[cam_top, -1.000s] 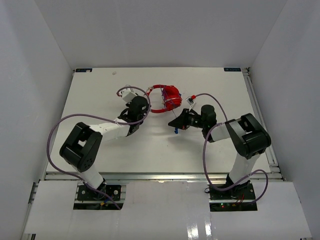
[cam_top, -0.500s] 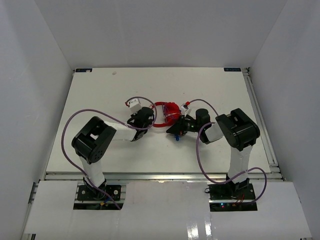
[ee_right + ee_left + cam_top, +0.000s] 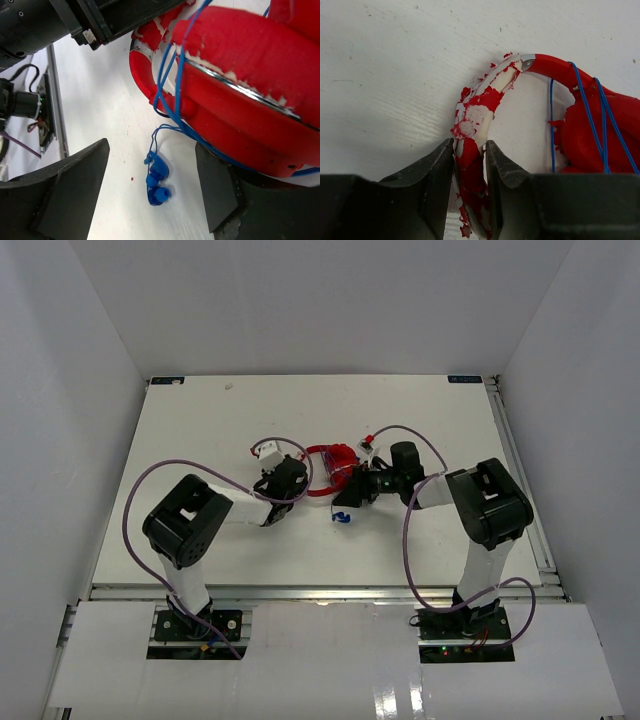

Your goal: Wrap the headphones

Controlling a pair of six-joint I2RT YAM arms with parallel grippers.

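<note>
nothing is legible; the two small corner labels (image 3: 168, 381) are too small to read.

White links and bulky black joint housings are seen on the left arm (image 3: 188, 528) and the right arm (image 3: 490, 508). Thick purple cables (image 3: 405, 540) are looped alongside. Matte black wedge-shaped fingers (image 3: 427, 190) are fitted.

Glossy red plastic headphones (image 3: 600, 125), coating flaking; table (image 3: 395, 60) matt wht, sl. scuffed.
</note>
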